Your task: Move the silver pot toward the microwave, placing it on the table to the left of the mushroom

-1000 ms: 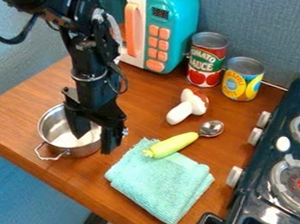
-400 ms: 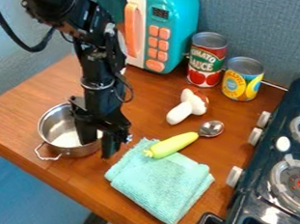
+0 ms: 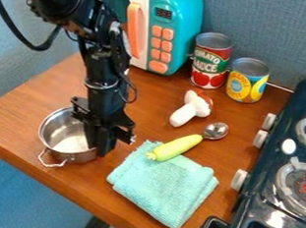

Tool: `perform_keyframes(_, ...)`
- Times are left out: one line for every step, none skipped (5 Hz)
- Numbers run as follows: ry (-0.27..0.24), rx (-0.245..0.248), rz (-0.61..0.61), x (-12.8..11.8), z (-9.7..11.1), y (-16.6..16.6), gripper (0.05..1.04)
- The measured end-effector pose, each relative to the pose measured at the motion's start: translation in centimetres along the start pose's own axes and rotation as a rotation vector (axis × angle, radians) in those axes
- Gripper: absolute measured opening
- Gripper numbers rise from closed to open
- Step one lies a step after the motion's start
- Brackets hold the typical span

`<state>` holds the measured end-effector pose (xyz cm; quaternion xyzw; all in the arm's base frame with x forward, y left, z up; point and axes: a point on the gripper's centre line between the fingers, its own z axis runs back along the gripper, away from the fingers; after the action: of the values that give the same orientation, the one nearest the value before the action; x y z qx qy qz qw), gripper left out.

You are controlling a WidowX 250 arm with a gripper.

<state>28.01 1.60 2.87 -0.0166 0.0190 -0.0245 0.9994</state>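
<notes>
Nearest you on the brown wooden bench (image 3: 23, 119): folded turquoise cloth (image 3: 167, 191). To its right, dark toy stove (image 3: 246, 206) with white knobs and round burners.

Left of the cloth, round silver metal pot (image 3: 67, 153), upright; pale, shiny bottom visible inside, wire handle toward you. Your black two-finger claw (image 3: 101, 149) is closed on the pot's right wall, one finger inside, one outside.

Yellow-green toy vegetable (image 3: 174, 147): near end on the cloth, far end at the shiny metal spoon (image 3: 216, 130). Beyond, white toy mushroom with red-brown cap (image 3: 192, 109), on its side.

Farther back, yellow-and-blue labelled can (image 3: 247, 82) and red-and-green labelled can (image 3: 211, 61), both upright. Teal-and-white toy microwave (image 3: 182, 14) stands behind, partly hidden by your arm.
</notes>
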Motion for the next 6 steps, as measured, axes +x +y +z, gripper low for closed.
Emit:
perform_keyframes(0.013, 0.007, -0.005, 0.0, 0.1, 0.1, 0.114)
perform_keyframes(0.041, 0.025, -0.024, 0.6, 1.5, 0.5, 0.095)
perform_keyframes(0.021, 0.069, -0.072, 1.6, 5.0, 0.7, 0.082)
perform_keyframes(-0.038, 0.155, -0.174, 3.0, 10.1, 0.7, 0.082)
perform_keyframes(-0.03, 0.184, -0.215, 4.5, 11.3, 0.5, 0.082)
perform_keyframes(0.045, 0.168, -0.245, 5.3, 9.1, 0.5, 0.082)
